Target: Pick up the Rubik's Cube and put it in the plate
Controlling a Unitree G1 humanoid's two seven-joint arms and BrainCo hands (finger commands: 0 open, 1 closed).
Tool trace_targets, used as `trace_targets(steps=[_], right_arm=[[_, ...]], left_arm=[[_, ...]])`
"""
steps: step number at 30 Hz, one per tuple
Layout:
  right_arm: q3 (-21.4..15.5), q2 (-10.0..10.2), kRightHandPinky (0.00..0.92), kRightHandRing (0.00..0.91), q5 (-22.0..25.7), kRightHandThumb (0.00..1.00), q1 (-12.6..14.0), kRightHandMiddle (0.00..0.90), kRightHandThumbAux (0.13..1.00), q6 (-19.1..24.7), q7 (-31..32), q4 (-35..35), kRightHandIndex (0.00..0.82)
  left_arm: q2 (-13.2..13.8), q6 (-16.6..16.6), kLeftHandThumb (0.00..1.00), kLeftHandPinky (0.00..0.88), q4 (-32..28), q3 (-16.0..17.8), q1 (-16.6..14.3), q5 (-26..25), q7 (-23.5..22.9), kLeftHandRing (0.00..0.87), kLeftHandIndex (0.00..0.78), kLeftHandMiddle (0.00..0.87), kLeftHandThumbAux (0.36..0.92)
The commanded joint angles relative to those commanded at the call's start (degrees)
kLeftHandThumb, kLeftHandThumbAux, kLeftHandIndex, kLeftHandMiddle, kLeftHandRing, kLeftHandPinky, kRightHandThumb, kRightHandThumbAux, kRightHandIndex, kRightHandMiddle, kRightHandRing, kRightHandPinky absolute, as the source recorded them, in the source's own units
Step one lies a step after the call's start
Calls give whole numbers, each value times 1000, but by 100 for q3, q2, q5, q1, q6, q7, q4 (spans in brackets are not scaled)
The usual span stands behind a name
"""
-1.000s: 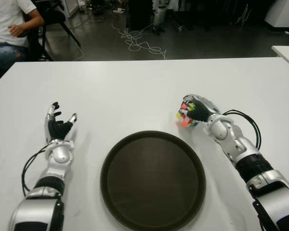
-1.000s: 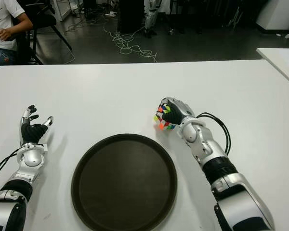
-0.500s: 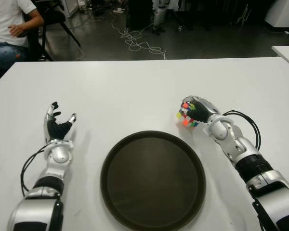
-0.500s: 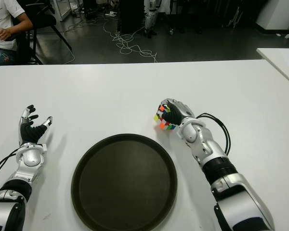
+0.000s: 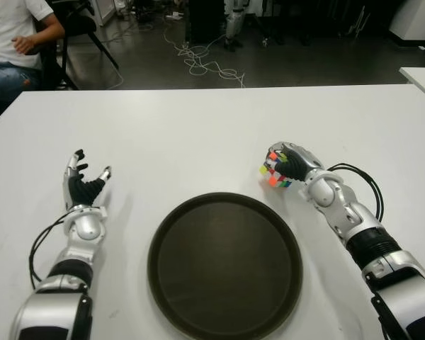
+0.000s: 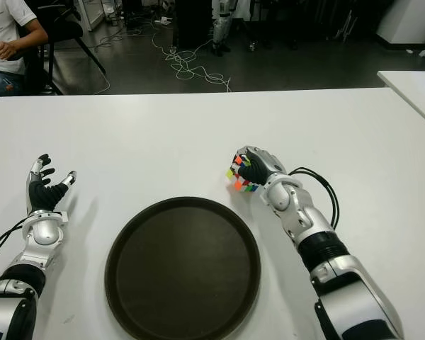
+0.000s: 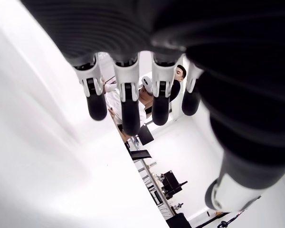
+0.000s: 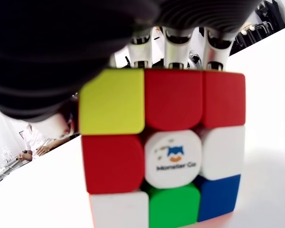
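The multicoloured Rubik's Cube point(image 5: 275, 173) sits in my right hand point(image 5: 289, 165), just beyond the far right rim of the dark round plate point(image 5: 224, 263). In the right wrist view the cube point(image 8: 164, 149) fills the picture with my fingers point(image 8: 178, 42) curled over its far side and the thumb across it. Whether the cube touches the white table point(image 5: 198, 134) I cannot tell. My left hand point(image 5: 83, 185) shows left of the plate, palm turned sideways, fingers point(image 7: 128, 102) spread and holding nothing.
A black cable point(image 5: 361, 180) loops beside my right forearm. A seated person point(image 5: 14, 42) is at the far left beyond the table. Cables point(image 5: 205, 64) lie on the floor behind. Another white table's corner point(image 5: 421, 76) shows at the far right.
The right hand with the cube has shifted very slightly; the left hand has barely moved. Otherwise nothing has moved.
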Motion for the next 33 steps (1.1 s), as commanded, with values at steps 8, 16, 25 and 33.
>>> trace_targets(steps=[8,16,25,33], right_arm=[[-119,61,695,695,143,697,15,693,726,22,-107,-6,429],[-331,164,725,724,363,697,30,724,726,-30,-198,-7,431],[-490,229,752,756,462,697,34,756,726,-62,-351,-47,433],[-730,317,770,771,675,697,39,755,724,-159,-549,-7,433]], left_arm=[[-5,-15,55,240,-16,-5,2,5,5,194,112,170,712],[-10,49,44,199,-8,-1,-8,-5,-11,173,108,159,713],[-17,29,30,205,-21,11,1,-31,-44,179,112,160,709],[-15,62,32,155,-21,12,1,-30,-30,154,104,146,702]])
